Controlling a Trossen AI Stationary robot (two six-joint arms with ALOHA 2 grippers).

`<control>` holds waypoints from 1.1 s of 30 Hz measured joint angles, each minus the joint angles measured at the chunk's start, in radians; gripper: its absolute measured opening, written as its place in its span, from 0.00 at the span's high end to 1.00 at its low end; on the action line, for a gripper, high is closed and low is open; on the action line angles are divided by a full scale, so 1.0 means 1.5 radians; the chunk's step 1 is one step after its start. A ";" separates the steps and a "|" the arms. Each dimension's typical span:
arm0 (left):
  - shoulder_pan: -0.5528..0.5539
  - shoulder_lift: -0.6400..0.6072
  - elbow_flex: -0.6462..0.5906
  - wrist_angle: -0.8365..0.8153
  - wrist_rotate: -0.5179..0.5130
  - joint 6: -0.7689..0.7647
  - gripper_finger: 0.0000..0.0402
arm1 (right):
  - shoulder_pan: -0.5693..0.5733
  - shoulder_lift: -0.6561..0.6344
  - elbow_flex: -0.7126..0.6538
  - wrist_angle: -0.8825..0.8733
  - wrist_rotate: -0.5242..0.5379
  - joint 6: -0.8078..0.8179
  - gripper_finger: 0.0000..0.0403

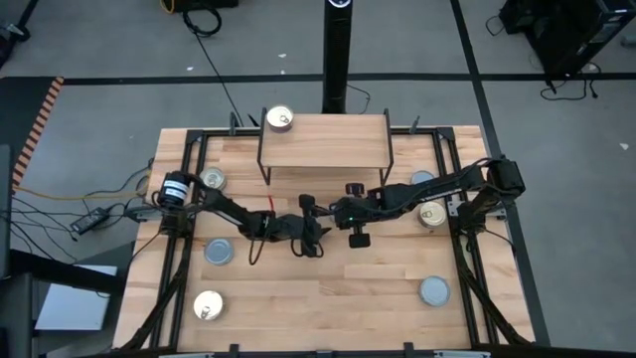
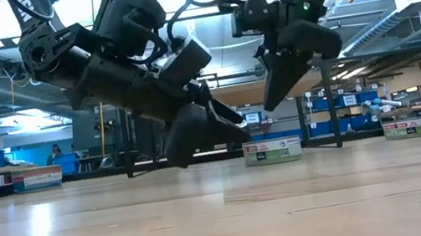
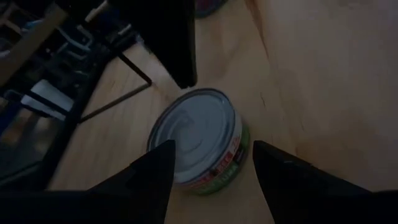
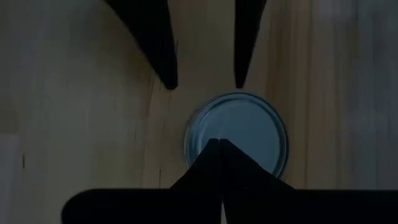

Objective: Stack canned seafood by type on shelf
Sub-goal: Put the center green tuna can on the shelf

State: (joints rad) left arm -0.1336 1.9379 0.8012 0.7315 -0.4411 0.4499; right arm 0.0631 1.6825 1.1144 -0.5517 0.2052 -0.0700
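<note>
Your left gripper [image 1: 320, 237] sits at the centre of the high view with its jaws spread on either side of a blue-grey lidded tin [image 3: 202, 140] on the desk [image 1: 328, 303], not clamped on it. Your right gripper [image 1: 350, 213] hangs just right of it, jaws closed and empty. The shelf [image 1: 326, 139] at upper centre carries one gold-lidded tin [image 1: 280, 120] on its left corner.

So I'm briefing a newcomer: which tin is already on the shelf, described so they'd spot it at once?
Start at the small light-wood shelf on black wire legs at the table's far edge. On its back left corner sits one flat round tin with a shiny gold pull-tab lid. It is the only tin raised on the shelf; every other lies on the tabletop.
</note>
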 joint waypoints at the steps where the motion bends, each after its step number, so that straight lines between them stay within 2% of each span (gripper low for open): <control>1: -0.002 0.000 0.000 -0.004 -0.002 0.008 0.44 | 0.000 0.000 0.002 -0.001 0.000 0.000 1.00; 5: -0.006 0.004 0.000 -0.006 -0.002 0.023 0.44 | -0.001 0.000 0.007 -0.008 -0.011 0.010 1.00; 8: -0.008 0.004 0.000 -0.008 -0.004 0.027 0.44 | -0.006 0.000 0.007 -0.033 -0.069 0.033 0.97; 10: -0.008 0.004 0.000 -0.012 -0.004 0.027 0.44 | -0.006 0.000 -0.001 -0.032 -0.083 0.044 0.91; 16: -0.008 0.004 0.000 -0.013 -0.004 0.026 0.44 | 0.005 0.000 -0.010 -0.032 -0.038 0.025 0.67; 19: -0.008 0.004 0.000 -0.012 -0.004 0.025 0.44 | 0.007 0.000 -0.022 -0.020 -0.044 0.006 0.62; 33: -0.008 0.004 0.000 -0.013 -0.001 0.024 0.44 | 0.004 0.000 -0.081 0.060 -0.027 -0.046 0.69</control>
State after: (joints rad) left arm -0.1452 1.9442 0.8013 0.7128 -0.4432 0.4862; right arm 0.0689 1.6829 0.9923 -0.4613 0.1647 -0.1394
